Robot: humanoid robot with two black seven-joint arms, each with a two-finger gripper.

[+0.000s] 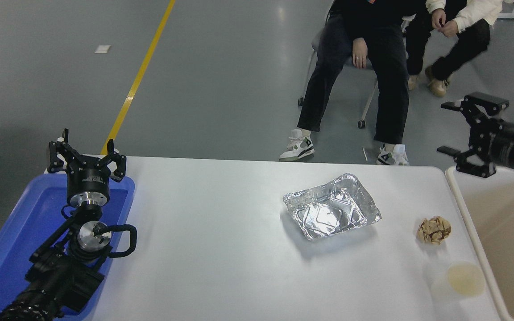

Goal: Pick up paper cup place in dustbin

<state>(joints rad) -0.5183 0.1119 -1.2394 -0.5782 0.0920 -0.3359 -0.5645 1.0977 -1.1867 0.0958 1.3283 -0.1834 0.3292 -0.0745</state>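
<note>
near dustbin (464, 209), paper cup (458, 281) upright

Bright overhead light, soft shadows, foil glare

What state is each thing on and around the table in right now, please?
Cup: upright on table, ungrasped.
Bin: open-topped, nothing visible inside.
Foil tray: crumpled, holds nothing.
Paper ball: crumpled.
Right hand: open, raised over bin's far corner.
Left hand: open, over blue tray.

Grey floor (221, 89), yellow line (138, 78), chair (317, 42).
</note>
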